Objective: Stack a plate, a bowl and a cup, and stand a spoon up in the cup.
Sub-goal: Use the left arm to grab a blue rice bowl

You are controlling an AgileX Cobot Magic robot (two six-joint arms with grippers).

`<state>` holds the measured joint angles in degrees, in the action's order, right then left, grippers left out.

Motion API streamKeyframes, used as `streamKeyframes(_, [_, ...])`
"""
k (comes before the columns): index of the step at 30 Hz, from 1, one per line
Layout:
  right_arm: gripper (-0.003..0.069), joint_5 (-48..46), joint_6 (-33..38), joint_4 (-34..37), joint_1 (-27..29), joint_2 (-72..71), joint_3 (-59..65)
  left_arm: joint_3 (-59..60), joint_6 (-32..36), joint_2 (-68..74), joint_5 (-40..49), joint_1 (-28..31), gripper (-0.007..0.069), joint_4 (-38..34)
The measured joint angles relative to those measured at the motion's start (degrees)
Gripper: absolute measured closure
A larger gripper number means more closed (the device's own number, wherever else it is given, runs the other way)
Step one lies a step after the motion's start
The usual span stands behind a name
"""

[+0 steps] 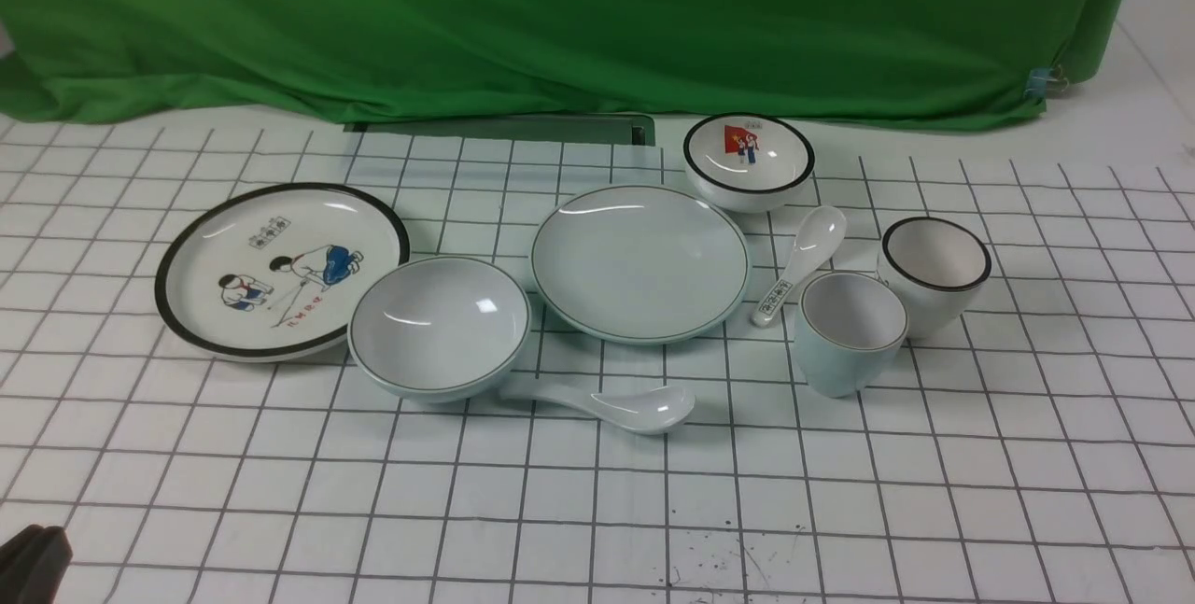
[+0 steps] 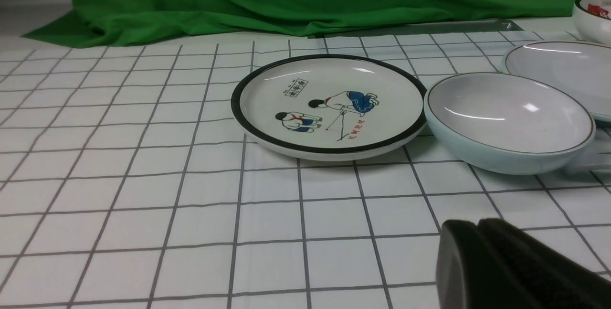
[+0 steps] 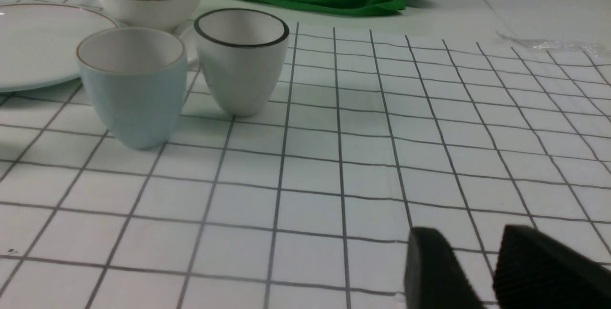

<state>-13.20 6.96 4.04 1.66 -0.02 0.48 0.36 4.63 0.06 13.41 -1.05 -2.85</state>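
Note:
The pale blue-green plate point(image 1: 640, 263) lies flat mid-table. Left of it sits the matching bowl point(image 1: 439, 326), and to its right the pale cup point(image 1: 848, 333) stands upright. In front of plate and bowl lies the plain white spoon point(image 1: 616, 403). My left gripper point(image 1: 33, 562) shows only at the near left corner. In its wrist view it point(image 2: 477, 225) is shut and empty, well short of the bowl point(image 2: 508, 118). My right gripper point(image 3: 470, 238) is open with nothing between its fingers, well short of the cup point(image 3: 133, 84). It is outside the front view.
A black-rimmed cartoon plate point(image 1: 280, 268) lies at the left. A small bowl with a red picture point(image 1: 749, 161) sits behind the plate. A printed spoon point(image 1: 801, 260) and a black-rimmed white cup point(image 1: 934, 270) are next to the pale cup. A green cloth point(image 1: 560, 16) hangs at the back.

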Motion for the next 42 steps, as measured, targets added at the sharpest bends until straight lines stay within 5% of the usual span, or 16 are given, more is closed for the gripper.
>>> streamKeyframes(15, [0.0417,7.2,0.0,0.0,0.0,0.0,0.0,0.0,0.0,0.0,-1.9,0.0,0.0653,0.0])
streamKeyframes(20, [0.0417,29.5,-1.6,0.0,0.0,0.0,0.0,0.0,0.0,0.0,-20.8,0.0,0.0653,0.1])
streamKeyframes(25, [0.0417,45.9,-17.5,-0.1,0.0,0.0,0.0,0.0,-0.1,-0.1,-43.4,0.0,0.0653,0.1])
streamKeyframes(31, [0.0447,53.1,-25.9,-0.3,0.0,0.3,0.0,-0.2,-14.5,-0.1,-57.1,0.0,0.0653,0.8])
streamKeyframes(35, [0.0613,42.5,-23.4,-1.3,0.0,3.2,-8.7,-13.0,-23.9,1.0,-39.6,0.0,0.0653,3.6])
streamKeyframes(42, [0.0645,21.0,-5.5,-1.5,0.0,17.6,-27.1,-32.5,-20.3,19.7,-22.4,0.0,0.0653,12.2])
